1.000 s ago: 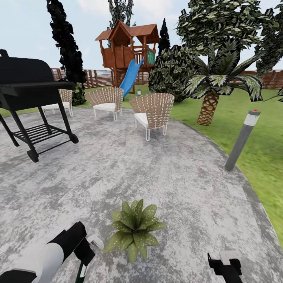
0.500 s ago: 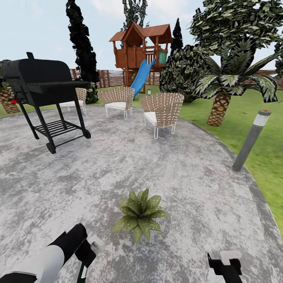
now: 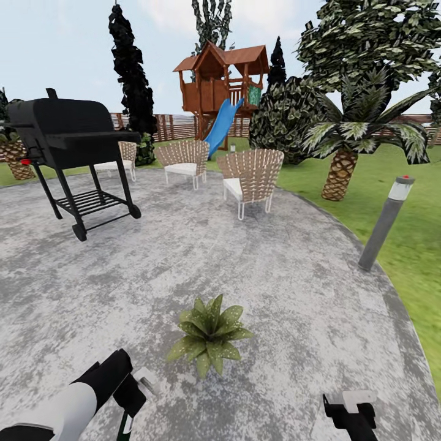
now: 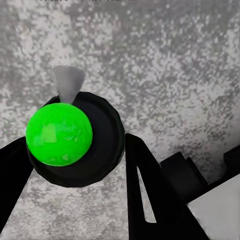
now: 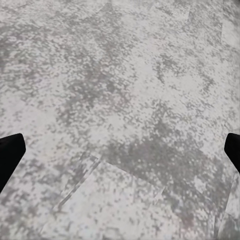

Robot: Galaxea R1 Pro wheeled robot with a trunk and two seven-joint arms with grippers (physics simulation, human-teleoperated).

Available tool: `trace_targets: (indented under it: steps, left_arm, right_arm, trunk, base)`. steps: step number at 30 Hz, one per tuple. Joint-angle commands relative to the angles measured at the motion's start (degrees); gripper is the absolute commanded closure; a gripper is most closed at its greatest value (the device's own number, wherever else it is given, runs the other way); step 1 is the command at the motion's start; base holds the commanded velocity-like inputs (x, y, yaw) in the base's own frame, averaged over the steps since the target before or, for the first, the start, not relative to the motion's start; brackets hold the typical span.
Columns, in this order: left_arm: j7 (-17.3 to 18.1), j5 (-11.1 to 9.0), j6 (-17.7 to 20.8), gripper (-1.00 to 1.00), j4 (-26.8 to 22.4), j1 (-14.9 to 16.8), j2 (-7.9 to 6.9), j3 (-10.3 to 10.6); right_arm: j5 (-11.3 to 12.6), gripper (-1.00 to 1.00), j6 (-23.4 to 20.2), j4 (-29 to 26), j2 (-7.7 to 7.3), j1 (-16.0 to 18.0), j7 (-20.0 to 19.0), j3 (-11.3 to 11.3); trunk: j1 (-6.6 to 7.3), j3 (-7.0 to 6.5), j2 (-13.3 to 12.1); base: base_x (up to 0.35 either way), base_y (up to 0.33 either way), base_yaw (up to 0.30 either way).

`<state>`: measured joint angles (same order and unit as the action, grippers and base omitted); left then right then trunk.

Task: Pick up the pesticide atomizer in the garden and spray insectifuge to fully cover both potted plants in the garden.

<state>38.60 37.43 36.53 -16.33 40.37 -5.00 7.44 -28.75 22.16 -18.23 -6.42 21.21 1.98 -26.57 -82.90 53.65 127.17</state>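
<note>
My left gripper (image 4: 75, 167) is shut on the pesticide atomizer (image 4: 75, 145), a small near-black bottle whose top shows bright green in the left wrist view, above grey patio stone. In the head view the left gripper (image 3: 130, 411) sits at the bottom left, with a bit of the atomizer (image 3: 125, 424) below it. One potted plant (image 3: 209, 334), a low rosette of pointed green leaves dotted with whitish specks, stands on the patio just ahead and to the right of that gripper. My right gripper (image 3: 353, 414) is open at the bottom right, its fingertips (image 5: 10, 155) spread wide over bare stone.
A black grill (image 3: 72, 142) stands at the back left of the grey stone patio (image 3: 288, 275). Wicker chairs (image 3: 251, 174) sit further back. A grey post light (image 3: 386, 222) leans at the patio's right edge by the grass. Palm (image 3: 343, 147), playhouse (image 3: 222, 82) and fence lie beyond.
The whole head view has shifted: grill, chairs and post now sit further right in the picture, so the camera turned left. Both arms keep their places in the picture.
</note>
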Motion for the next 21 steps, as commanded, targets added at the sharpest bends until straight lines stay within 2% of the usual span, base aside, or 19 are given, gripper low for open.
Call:
trace_targets:
  steps: [1, 3, 4, 5, 9, 15, 18, 20, 21]
  left_arm:
    - [0.4, 0.1, -1.5, 1.00, 0.1, -0.1, -0.48, 0.3]
    - [0.4, -1.0, -5.1, 1.00, 0.3, -0.1, -1.54, 0.2]
    - [0.4, -5.0, -7.8, 1.00, 0.4, -0.1, -2.82, -0.5]
    - [0.4, -6.0, -8.2, 1.00, 0.4, -0.3, -3.27, -0.7]
    - [0.4, -6.7, -8.7, 1.00, 0.1, -0.9, -3.61, -0.8]
    - [0.4, -6.9, -11.4, 1.00, -0.3, -0.9, -3.98, -0.9]
    - [0.5, -6.9, -14.2, 1.00, -0.4, -0.9, -3.97, -0.9]
    - [1.0, -6.9, -17.9, 1.00, -0.4, -0.9, -4.01, -0.9]
    - [1.1, -6.8, -19.0, 1.00, -0.4, -0.9, -4.03, -0.9]
  right_arm:
    - [-0.6, -1.00, 0.3, 0.1, 0.01, 0.1, 0.2, -0.3]
    - [-0.7, -1.00, 0.3, 0.1, 0.01, 0.1, 0.2, -0.3]
    - [-0.7, -1.00, 0.2, 0.1, 0.02, 0.1, 0.2, -0.3]
    - [-0.7, -1.00, 0.2, 0.1, 0.06, 0.1, 0.1, -0.3]
    - [-0.7, -1.00, 0.2, 0.1, 0.04, 0.1, 0.1, -0.3]
    - [-0.8, -1.00, 0.1, 0.1, 0.75, 0.1, -0.4, 0.2]
    - [-1.0, -1.00, 0.1, -0.6, 0.92, 0.1, -3.6, 4.8]
    - [-1.0, -1.00, 0.0, -4.2, 0.96, 0.1, -9.4, 9.4]
    - [-1.0, -1.00, -0.1, -5.9, 0.96, 0.1, -11.6, 10.3]
  trunk:
    - [0.01, 0.05, 0.0]
    - [0.01, 0.05, 0.0]
    - [0.01, 0.05, 0.0]
    - [0.01, 0.05, 0.0]
    - [0.01, 0.05, 0.0]
    - [0.01, 0.05, 0.0]
    - [0.01, 0.05, 0.0]
    - [0.01, 0.05, 0.0]
    - [0.01, 0.05, 0.0]
  base:
    - [0.000, 0.000, 0.000]
    - [0.000, 0.000, 0.000]
    - [0.000, 0.000, 0.000]
    - [0.000, 0.000, 0.000]
    - [-0.096, 0.085, 0.000]
    - [-0.192, 0.170, 0.000]
    - [-0.028, 0.025, 0.000]
    - [-0.007, 0.006, 0.000]
    - [-0.003, 0.002, 0.000]
